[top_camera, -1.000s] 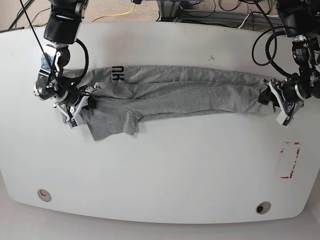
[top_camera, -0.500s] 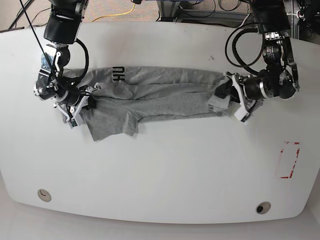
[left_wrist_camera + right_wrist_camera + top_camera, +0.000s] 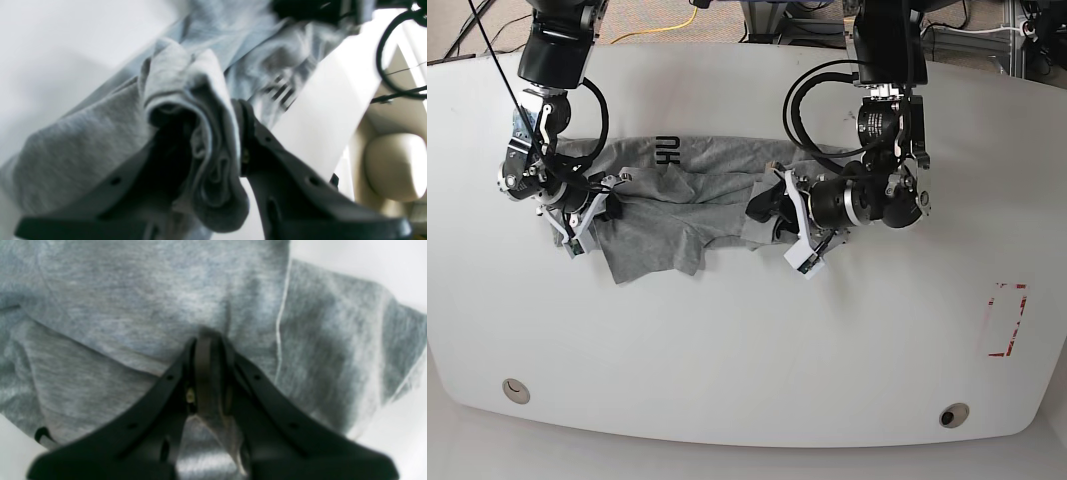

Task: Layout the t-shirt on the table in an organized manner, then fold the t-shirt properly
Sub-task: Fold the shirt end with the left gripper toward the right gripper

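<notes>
White table (image 3: 727, 340) carries one grey t-shirt (image 3: 677, 190), bunched at its upper left; two grommet holes, one red mark (image 3: 1005, 320); both grippers, left (image 3: 777, 215) and right (image 3: 577, 215), have fingers pinching cloth

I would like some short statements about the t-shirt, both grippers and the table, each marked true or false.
1. The left gripper is shut on the t-shirt. True.
2. The right gripper is open above bare table. False: it pinches grey fabric.
3. The t-shirt lies flat and fully spread. False: it is bunched and wrinkled.
4. The red-taped mark on the table is uncovered. True.
5. The shirt covers a grommet hole. False: both holes are clear.
</notes>
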`<action>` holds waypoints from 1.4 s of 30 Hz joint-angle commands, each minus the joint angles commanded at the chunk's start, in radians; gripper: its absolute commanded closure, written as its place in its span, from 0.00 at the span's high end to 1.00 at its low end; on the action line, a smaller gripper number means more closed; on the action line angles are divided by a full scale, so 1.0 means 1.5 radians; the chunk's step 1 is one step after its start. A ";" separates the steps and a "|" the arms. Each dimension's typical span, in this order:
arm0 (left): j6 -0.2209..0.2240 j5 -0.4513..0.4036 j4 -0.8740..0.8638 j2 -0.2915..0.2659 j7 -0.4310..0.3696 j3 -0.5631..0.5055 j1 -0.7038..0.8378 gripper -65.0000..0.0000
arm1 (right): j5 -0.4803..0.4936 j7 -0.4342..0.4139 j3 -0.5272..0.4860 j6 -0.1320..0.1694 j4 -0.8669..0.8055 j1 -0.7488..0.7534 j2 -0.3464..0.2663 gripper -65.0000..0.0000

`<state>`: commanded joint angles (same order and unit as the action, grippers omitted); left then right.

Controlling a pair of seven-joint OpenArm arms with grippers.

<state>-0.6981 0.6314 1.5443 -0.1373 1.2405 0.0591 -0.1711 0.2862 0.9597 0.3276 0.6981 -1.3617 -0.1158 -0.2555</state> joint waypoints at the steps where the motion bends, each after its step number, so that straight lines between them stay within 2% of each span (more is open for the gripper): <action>1: 0.000 0.000 -0.010 -0.001 0.000 0.000 -0.005 0.15 | 0.000 0.000 0.000 0.000 0.000 0.000 -0.001 0.08; 13: 0.000 -0.001 -0.024 0.000 -0.011 -0.002 -0.008 0.15 | 0.000 0.000 0.001 0.000 0.000 0.000 -0.001 0.08; 17: 0.000 -0.001 -0.024 0.002 -0.011 -0.002 -0.008 0.25 | 0.000 0.000 0.001 0.000 0.000 -0.002 0.001 0.08; 21: 0.000 0.000 -0.024 0.003 -0.007 -0.003 -0.007 0.48 | 0.000 0.000 0.000 0.000 0.000 -0.002 0.001 0.08; 23: 0.000 0.002 -0.023 0.003 0.019 -0.003 -0.008 0.59 | 0.000 0.000 0.000 0.000 0.000 -0.002 0.002 0.08; 25: 0.000 0.007 -0.019 0.003 0.039 -0.005 -0.008 0.59 | 0.000 0.000 0.000 0.000 0.000 -0.002 0.003 0.08; 28: 0.000 0.052 -0.017 0.005 0.055 -0.025 -0.018 0.59 | 0.000 0.000 0.000 0.000 0.000 -0.002 0.003 0.08; 30: 0.000 0.096 -0.003 0.025 0.057 -0.030 -0.028 0.59 | 0.000 0.000 0.000 0.000 0.000 -0.002 0.003 0.08; 33: 0.000 0.132 0.033 0.060 0.061 -0.026 -0.029 0.59 | 0.000 0.001 0.000 0.000 0.000 -0.002 0.003 0.08; 39: 0.000 0.136 0.047 0.131 0.061 0.037 -0.030 0.59 | 0.000 0.001 0.000 0.000 0.000 -0.002 -0.001 0.08; 42: 0.000 0.134 0.048 0.176 0.023 0.050 -0.027 0.59 | 0.000 0.001 0.000 0.000 0.000 -0.002 -0.001 0.08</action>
<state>-0.6981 0.8324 1.6164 0.1266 1.2743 0.1343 -0.2110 0.2862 0.9613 0.3276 0.6981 -1.3617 -0.1189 -0.2570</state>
